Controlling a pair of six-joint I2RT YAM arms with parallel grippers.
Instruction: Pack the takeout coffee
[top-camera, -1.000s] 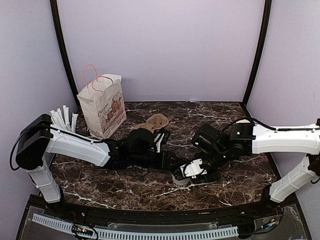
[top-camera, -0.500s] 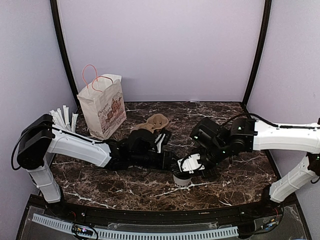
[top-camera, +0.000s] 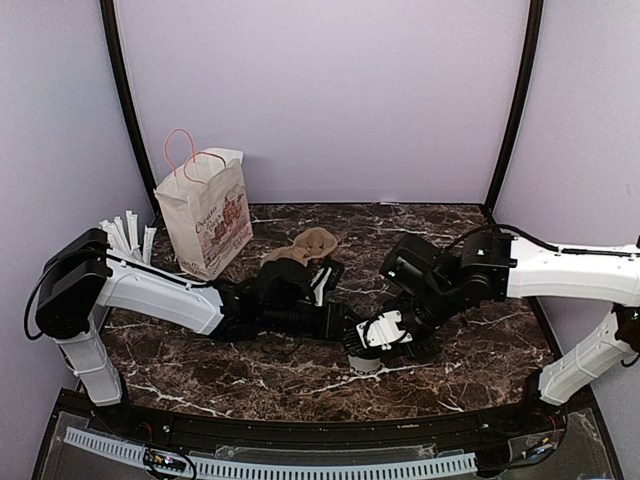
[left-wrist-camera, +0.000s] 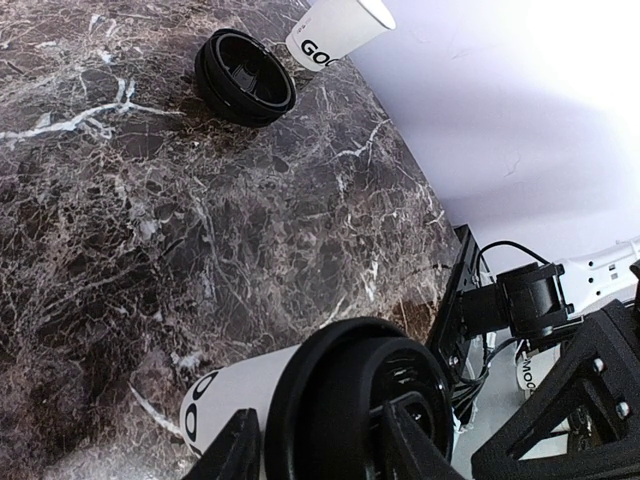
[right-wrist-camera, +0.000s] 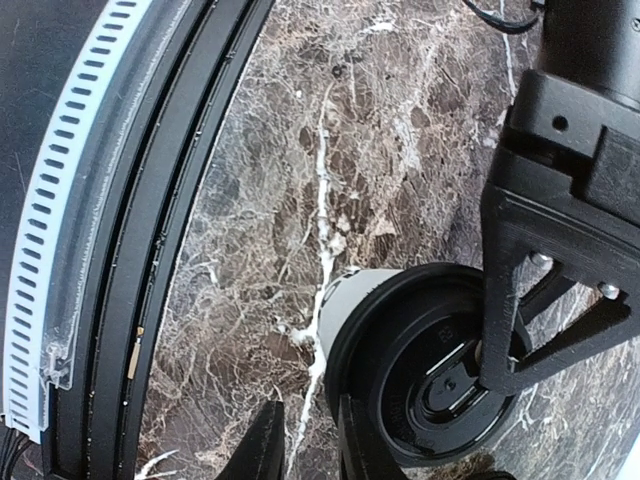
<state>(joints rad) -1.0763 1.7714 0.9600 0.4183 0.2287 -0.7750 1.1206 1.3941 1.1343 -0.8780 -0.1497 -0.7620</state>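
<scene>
The takeout coffee (top-camera: 364, 361) is a white paper cup with a black lid, at the front middle of the table. My left gripper (left-wrist-camera: 322, 448) is shut on it: one finger (left-wrist-camera: 235, 452) lies on the white wall and the other (left-wrist-camera: 412, 440) crosses the lid (left-wrist-camera: 350, 390). In the right wrist view the cup (right-wrist-camera: 425, 365) shows from above, with the left gripper's black frame (right-wrist-camera: 560, 240) over the lid. My right gripper (right-wrist-camera: 310, 440) is part open and holds nothing; one fingertip (right-wrist-camera: 356, 445) touches the lid's rim. The paper bag (top-camera: 205, 212) stands upright at the back left.
A second white cup (left-wrist-camera: 340, 30) and a loose black lid (left-wrist-camera: 245, 78) lie beyond the left gripper. A brown pulp carrier (top-camera: 310, 245) lies mid-table. A cup of white wrapped straws (top-camera: 125, 238) stands left of the bag. A slotted white rail (right-wrist-camera: 70, 220) edges the table front.
My right gripper has risen a little. The left arm and the cup have stayed put.
</scene>
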